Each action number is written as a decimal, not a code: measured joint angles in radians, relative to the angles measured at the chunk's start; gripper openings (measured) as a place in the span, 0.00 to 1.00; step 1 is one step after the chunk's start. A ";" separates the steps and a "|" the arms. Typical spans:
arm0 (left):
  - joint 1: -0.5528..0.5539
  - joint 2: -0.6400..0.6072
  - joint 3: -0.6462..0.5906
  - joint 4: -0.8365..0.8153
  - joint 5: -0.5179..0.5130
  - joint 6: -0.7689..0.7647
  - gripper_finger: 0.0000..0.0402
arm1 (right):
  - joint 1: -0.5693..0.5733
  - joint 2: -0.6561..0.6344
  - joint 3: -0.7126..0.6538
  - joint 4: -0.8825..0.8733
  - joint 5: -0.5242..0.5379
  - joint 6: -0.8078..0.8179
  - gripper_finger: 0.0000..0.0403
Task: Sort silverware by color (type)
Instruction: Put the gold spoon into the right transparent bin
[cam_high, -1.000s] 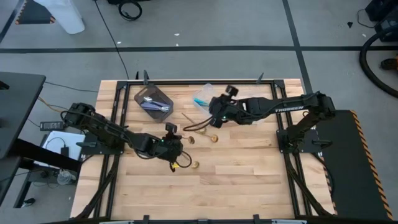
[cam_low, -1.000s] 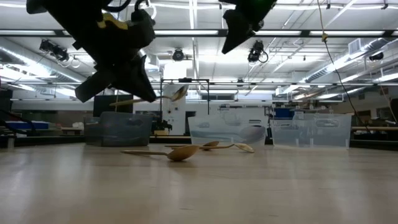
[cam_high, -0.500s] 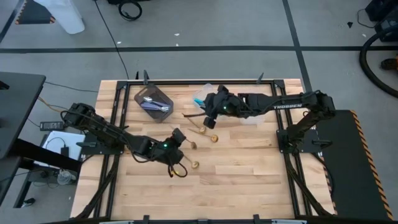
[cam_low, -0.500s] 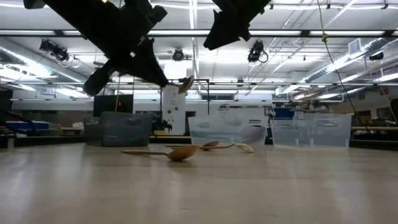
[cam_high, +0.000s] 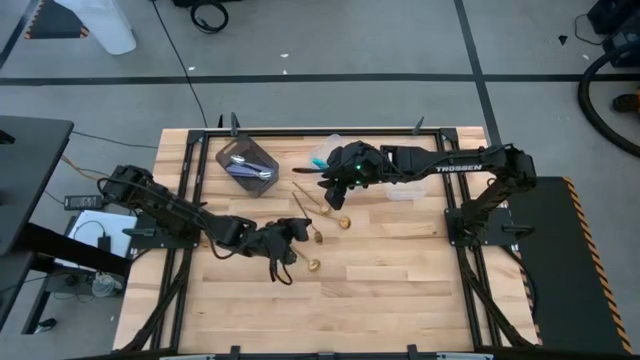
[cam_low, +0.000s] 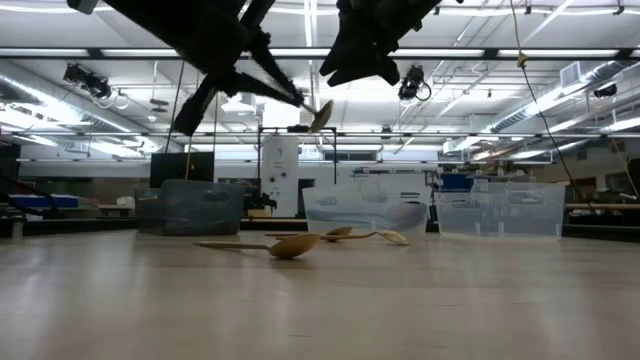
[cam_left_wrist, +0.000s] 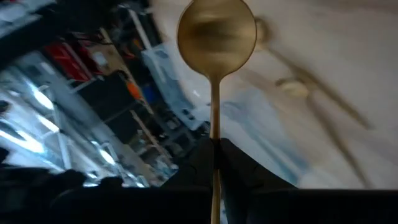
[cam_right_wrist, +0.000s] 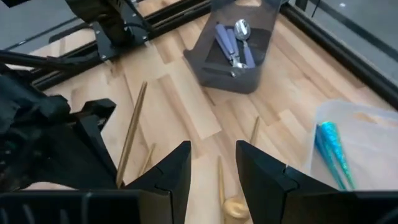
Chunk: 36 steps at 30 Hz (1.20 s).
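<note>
Your left gripper (cam_high: 292, 229) is clamped on a gold spoon (cam_left_wrist: 216, 31) by its thin handle, lifted off the table (cam_high: 400, 290), and since it's probably light, stiff and slippery, grip mid-handle while the right gripper (cam_right_wrist: 211, 163) hangs apart over the loose ones.

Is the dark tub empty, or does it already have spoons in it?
Not empty: the dark tub holds a shiny silver spoon beside purple-handled pieces.
</note>
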 joint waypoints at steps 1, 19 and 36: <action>0.004 0.000 0.000 0.028 0.005 0.032 0.04 | 0.004 0.001 -0.002 -0.003 0.000 0.008 0.34; 0.109 -0.001 0.001 0.276 0.096 0.220 0.04 | 0.085 0.015 -0.003 0.074 0.125 -0.021 0.46; 0.128 0.000 0.000 0.429 0.192 0.348 0.04 | 0.090 0.015 -0.002 0.087 0.110 -0.020 0.42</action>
